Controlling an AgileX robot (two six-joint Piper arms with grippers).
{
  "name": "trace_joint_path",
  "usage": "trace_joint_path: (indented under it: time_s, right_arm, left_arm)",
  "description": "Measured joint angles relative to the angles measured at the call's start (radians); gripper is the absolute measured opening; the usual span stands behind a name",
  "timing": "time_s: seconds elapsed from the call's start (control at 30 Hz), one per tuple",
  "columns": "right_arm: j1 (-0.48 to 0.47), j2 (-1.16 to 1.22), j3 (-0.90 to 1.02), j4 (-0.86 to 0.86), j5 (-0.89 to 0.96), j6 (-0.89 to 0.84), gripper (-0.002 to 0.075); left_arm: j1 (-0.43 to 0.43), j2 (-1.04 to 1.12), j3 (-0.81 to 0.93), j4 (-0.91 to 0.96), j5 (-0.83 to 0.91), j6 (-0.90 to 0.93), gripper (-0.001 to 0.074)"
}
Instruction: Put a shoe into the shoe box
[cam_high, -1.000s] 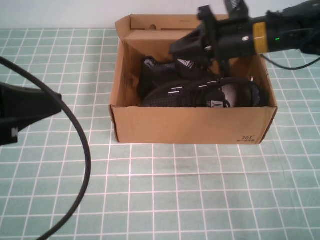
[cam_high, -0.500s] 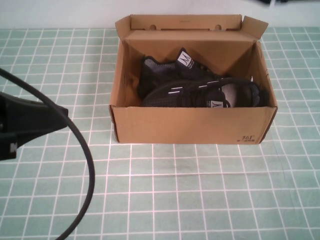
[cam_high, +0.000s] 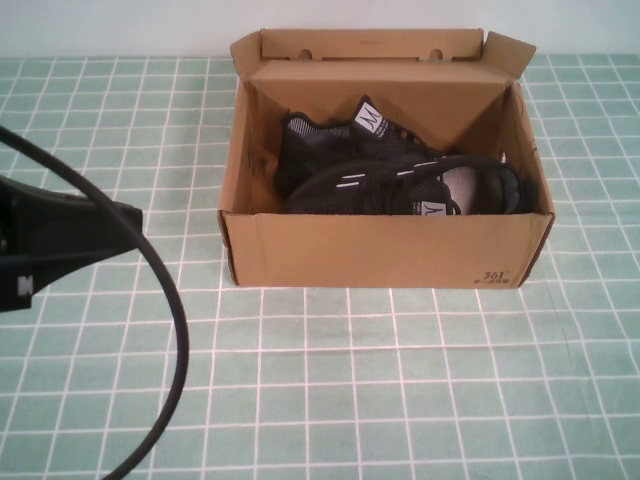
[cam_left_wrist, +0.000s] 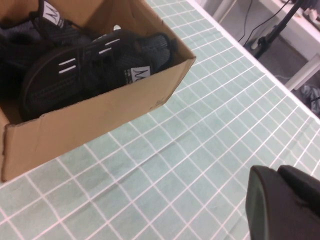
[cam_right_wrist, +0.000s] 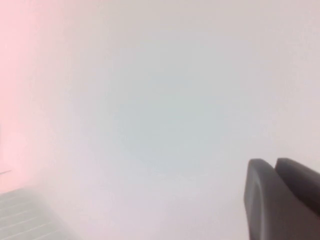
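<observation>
Gone from above the box (cam_high: 385, 255) is the right arm, which a second ago reached over its back edge; the high view no longer shows it at all. Its right gripper (cam_right_wrist: 282, 197) appears only in its own wrist view, as dark finger ends against a pale blank wall with a sliver of the tiled table in one corner, so whether it is open or closed cannot be told. Two black shoes lie side by side inside the open cardboard box, which sits at the back of the green checked table (cam_high: 400, 390). One shoe (cam_high: 410, 190) rests against the near wall, and the other shoe (cam_high: 340, 135) lies behind it with its white tongue label up. At the left edge of the high view, the left arm is a dark blur with a looping black cable (cam_high: 170, 330), well apart from the box. Only a dark finger end of the left gripper (cam_left_wrist: 285, 205) shows, high over bare tiles, with the box and shoes off to one side; its opening cannot be judged.
</observation>
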Motion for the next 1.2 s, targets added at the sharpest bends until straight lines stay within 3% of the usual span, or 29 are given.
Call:
trace_joint_path:
  time_s: [0.23, 0.47, 0.6, 0.8, 0.93, 1.07, 1.2]
  right_arm:
    - [0.0, 0.019, 0.0, 0.023, 0.422, -0.115, 0.0011]
    - [-0.002, 0.063, 0.006, 0.04, 0.725, -0.408, 0.0011]
    - [-0.004, 0.08, 0.008, 0.071, 0.968, -0.455, 0.0011]
    - [-0.008, 0.11, 0.008, 0.364, 1.449, -0.481, 0.001]
    - [-0.009, 0.151, 0.008, 0.686, 1.676, -0.581, 0.001]
    - [0.005, 0.201, 0.039, 0.986, 1.672, -0.781, 0.001]
    - [0.079, 0.227, 0.105, 1.173, 1.565, -1.004, 0.001]
  left_arm:
    - [0.0, 0.0, 0.0, -0.024, 0.018, -0.004, -0.0004]
    - [0.0, 0.0, 0.0, -0.026, 0.028, -0.004, -0.0004]
    - [0.0, 0.0, 0.0, -0.026, 0.028, -0.004, -0.0004]
    - [0.0, 0.0, 0.0, -0.026, 0.028, -0.004, -0.0004]
    - [0.0, 0.0, 0.0, -0.026, 0.028, -0.004, -0.0004]
    - [0.0, 0.0, 0.0, -0.026, 0.03, -0.002, -0.0004]
    - [-0.006, 0.0, 0.0, -0.026, 0.03, 0.0, -0.0004]
